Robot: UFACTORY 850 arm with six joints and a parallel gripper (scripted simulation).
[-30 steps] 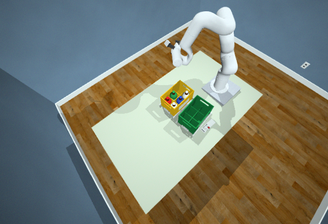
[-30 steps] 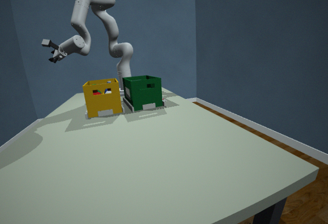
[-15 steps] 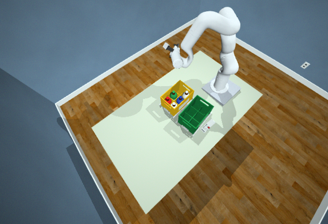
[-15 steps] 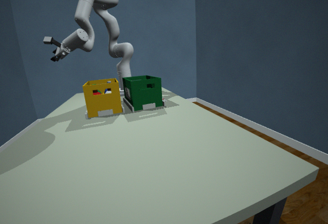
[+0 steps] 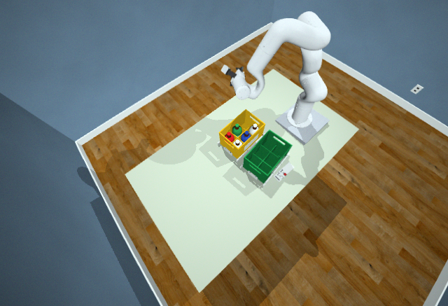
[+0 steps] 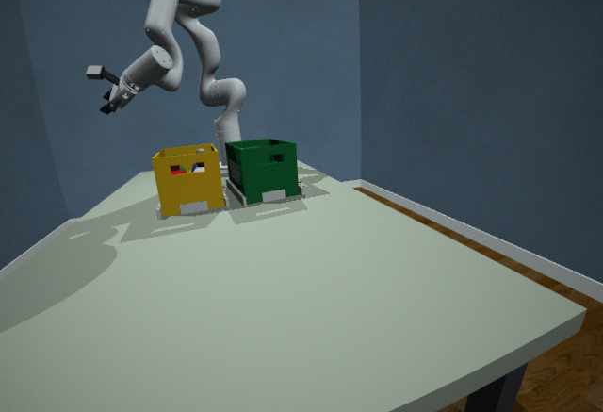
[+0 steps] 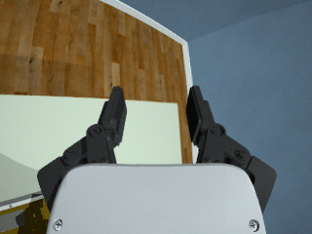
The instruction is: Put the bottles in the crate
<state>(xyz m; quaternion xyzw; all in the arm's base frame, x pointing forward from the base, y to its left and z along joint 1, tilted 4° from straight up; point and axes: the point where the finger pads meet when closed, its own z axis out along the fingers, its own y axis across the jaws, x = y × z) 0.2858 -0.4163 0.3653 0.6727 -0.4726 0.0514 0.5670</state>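
Observation:
The yellow crate [image 5: 231, 148] [image 6: 187, 188] holds several upright bottles: a red one [image 5: 229, 136], a green one [image 5: 236, 129], a blue one [image 5: 246, 136] and two white ones [image 5: 254, 127] [image 5: 237, 143]. The green crate [image 5: 260, 174] [image 6: 263, 173] stands right beside it, its compartments empty. The pick list [image 5: 283, 172] lies on the table on the green crate's far side; I can make out a red mark but not its lines. My gripper [image 5: 233, 76] [image 6: 105, 109] [image 7: 156, 97] is open and empty, high in the air behind the yellow crate, pointing away over the table edge.
The arm's base plate [image 5: 303, 126] sits on the pale green table [image 5: 202, 216] behind the crates. Both crates rest on grey holders. Wooden floor surrounds the table.

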